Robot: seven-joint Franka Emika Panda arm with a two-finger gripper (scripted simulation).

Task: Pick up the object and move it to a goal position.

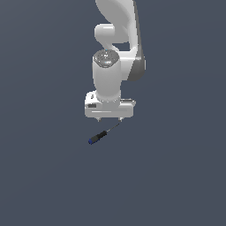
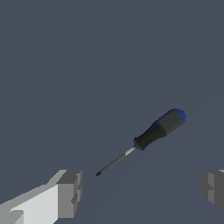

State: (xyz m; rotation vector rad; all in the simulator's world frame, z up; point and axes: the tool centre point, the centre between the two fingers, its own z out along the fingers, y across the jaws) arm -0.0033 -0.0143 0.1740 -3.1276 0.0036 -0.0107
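In the exterior view the screwdriver (image 1: pixel 99 136) lies on the grey floor (image 1: pixel 39 176) just below the gripper (image 1: pixel 109 119), blue cap toward that view's left, its thin shaft running up toward the fingertips. Both views show the two fingers (image 2: pixel 70 192) spread wide and holding nothing, with the screwdriver (image 2: pixel 151 138) lying apart from both, its tip nearest one pad.
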